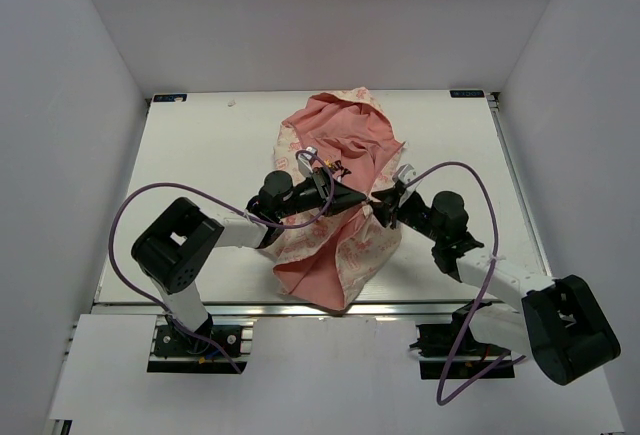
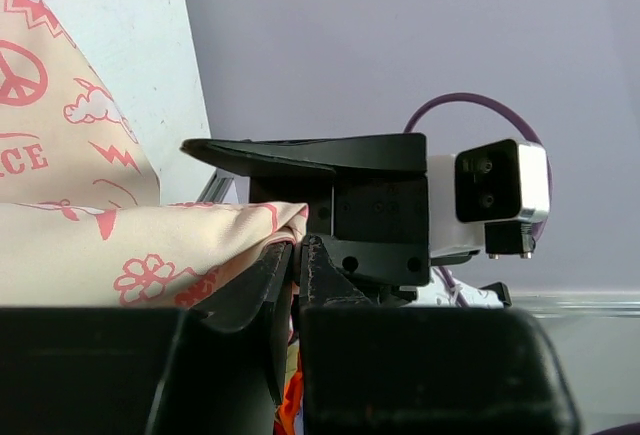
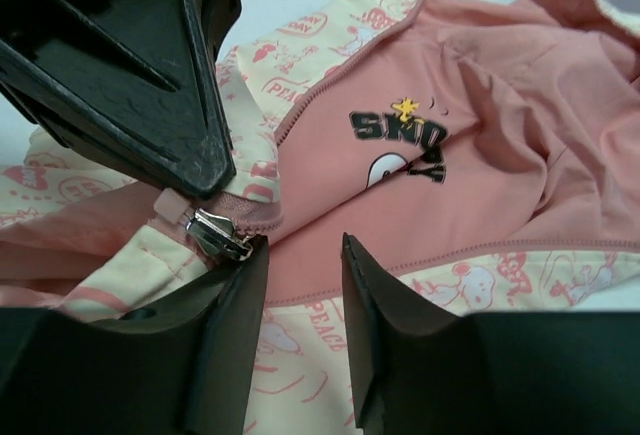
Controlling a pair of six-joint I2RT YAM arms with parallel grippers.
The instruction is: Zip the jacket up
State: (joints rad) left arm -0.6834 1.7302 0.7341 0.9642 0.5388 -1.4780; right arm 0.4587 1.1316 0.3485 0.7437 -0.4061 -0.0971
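At table (image 1: pixel 200 155) centre, jacket (image 1: pixel 335 140) lies open, lining up. Left gripper (image 1: pixel 362 195) pinches zipper trim (image 3: pixel 245 205); right gripper (image 3: pixel 300 255) jaws spread, slider (image 3: pixel 222 235) just outside gap. Step: grasping slider. Next: centre slider between jaws, close.

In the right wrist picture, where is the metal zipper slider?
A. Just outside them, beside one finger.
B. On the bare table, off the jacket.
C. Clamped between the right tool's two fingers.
A: the metal slider lies on the jacket beside one finger of the right tool; only pink and cream cloth shows between the fingers.
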